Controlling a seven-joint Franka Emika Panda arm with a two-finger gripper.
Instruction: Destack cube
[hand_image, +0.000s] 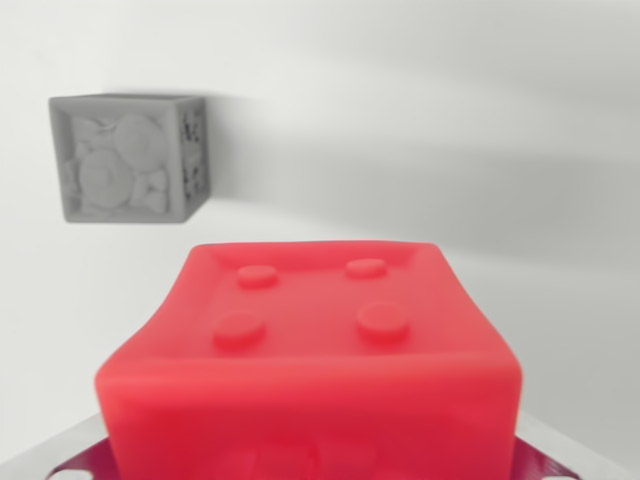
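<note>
The red cube (310, 360) fills the bottom of the wrist view, very close to the camera, its four-stud top face seen squarely, and metal parts of the end effector (315, 472) are glimpsed at the lower corners, though whether it is spread or pinching the cube cannot be told. If the cube is held, it is best kept level and lowered gently onto bare desk (520, 130) nearby. The grey cube (128, 158), further off at the wrist view's upper left, is best left undisturbed.
</note>
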